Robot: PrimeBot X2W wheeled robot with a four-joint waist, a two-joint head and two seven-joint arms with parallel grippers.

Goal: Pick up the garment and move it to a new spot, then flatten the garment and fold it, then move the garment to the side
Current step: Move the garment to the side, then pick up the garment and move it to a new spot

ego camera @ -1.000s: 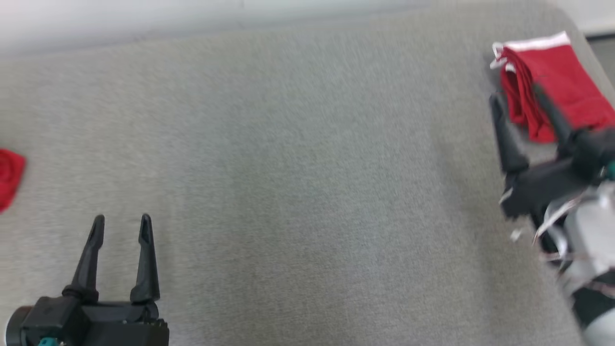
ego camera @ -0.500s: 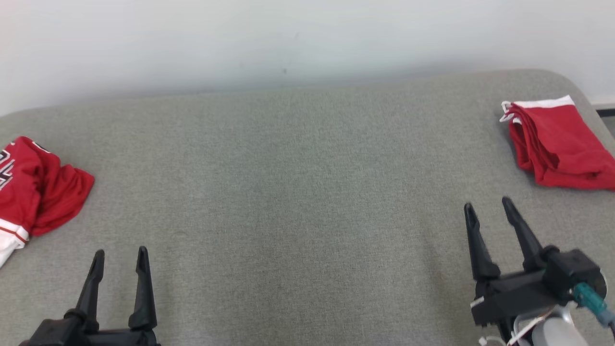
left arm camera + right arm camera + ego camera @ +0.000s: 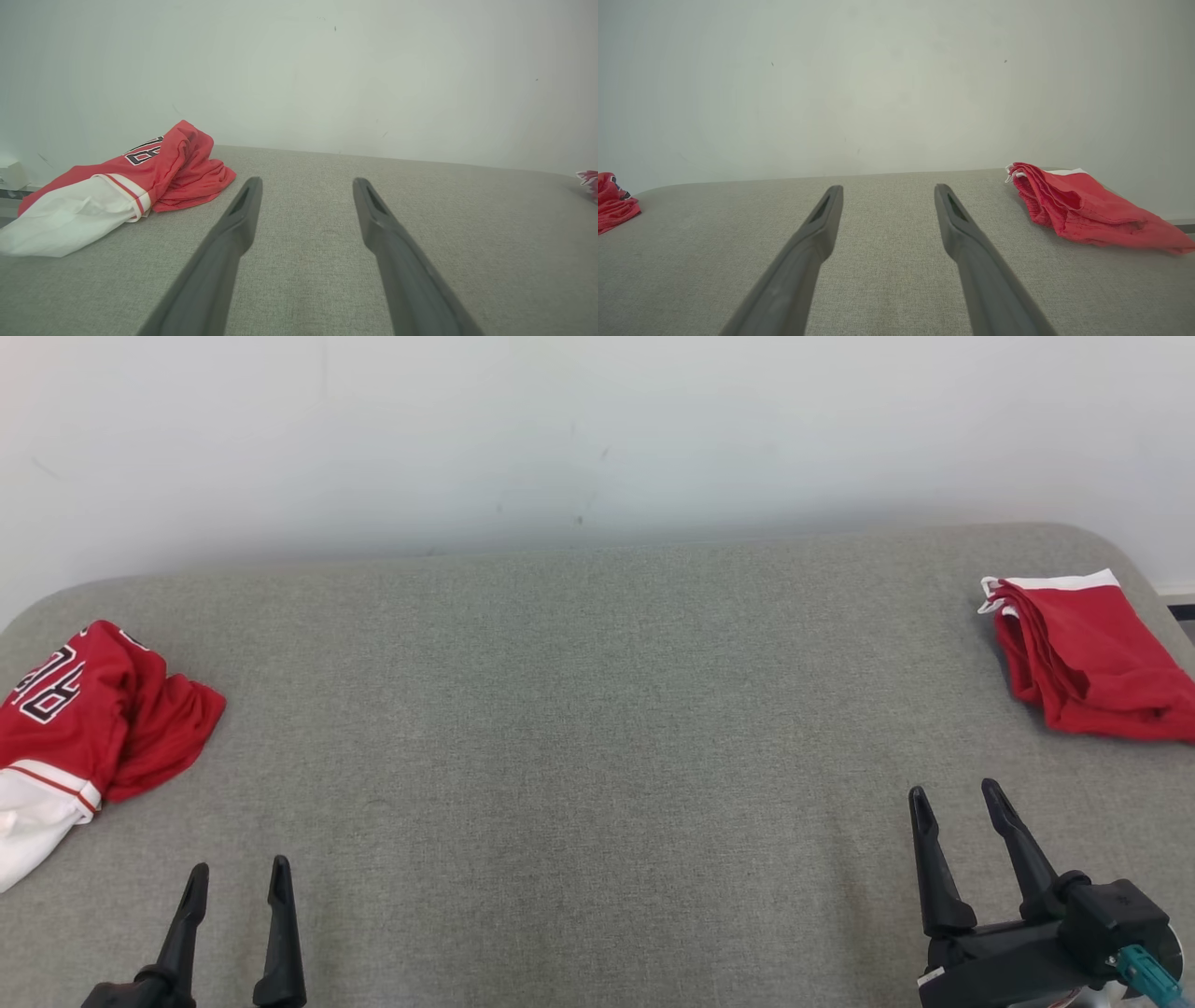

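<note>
Jaws both released, crumpled jersey [image 3: 84, 719] left, folded red garment [image 3: 1088, 658] right, grey cushion [image 3: 579, 728] between

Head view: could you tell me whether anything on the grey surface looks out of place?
The numbered red jersey at the left lies crumpled, white part trailing; the red garment at the right looks folded.

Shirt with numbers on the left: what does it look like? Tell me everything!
The shirt is red with black-and-white digits and a white part edged by a thin red stripe. It looks like thin sports fabric. It lies crumpled, not folded, at the left end of the grey pad, white end nearest the robot. Only the pad touches it; the open left tool is apart from it.
</note>
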